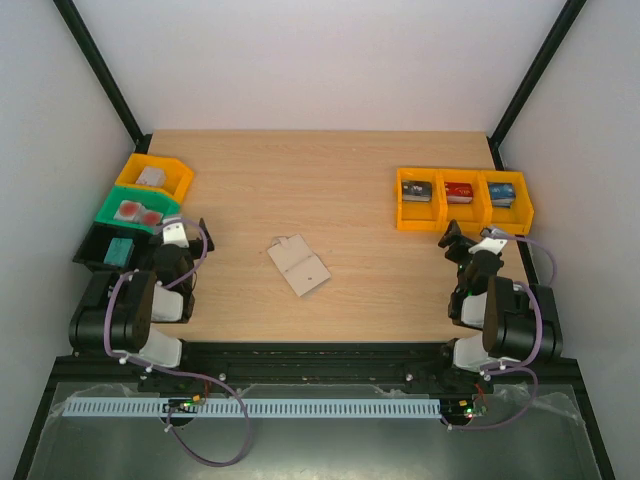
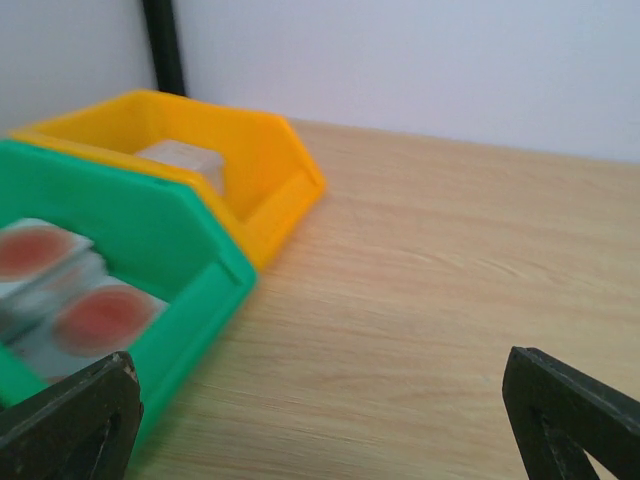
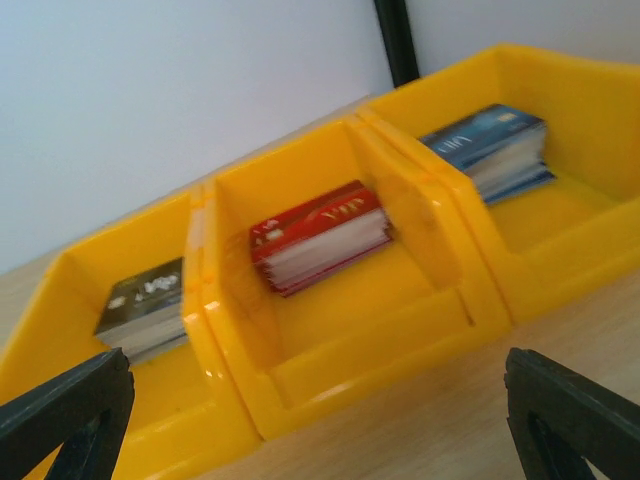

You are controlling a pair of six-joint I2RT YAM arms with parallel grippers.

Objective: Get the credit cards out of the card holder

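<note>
The card holder [image 1: 298, 264] lies flat on the wooden table, about midway between the two arms. It shows only its pale beige outside and a small dark snap dot. The credit cards inside it are hidden. My left gripper [image 1: 173, 234] hovers at the table's left side, well left of the holder. Its jaws stand open over bare wood in the left wrist view [image 2: 320, 420]. My right gripper [image 1: 462, 238] sits at the right side, open, with nothing between its fingers [image 3: 320, 420]. It faces a row of yellow bins. Neither wrist view shows the holder.
Three joined yellow bins [image 3: 370, 370] stand just ahead of the right gripper. They hold a black card stack [image 3: 145, 300], a red one [image 3: 320, 235] and a blue one [image 3: 490, 145]. At the left are a yellow bin [image 2: 262, 150], a green bin [image 2: 160, 225] and a black bin [image 1: 92, 243].
</note>
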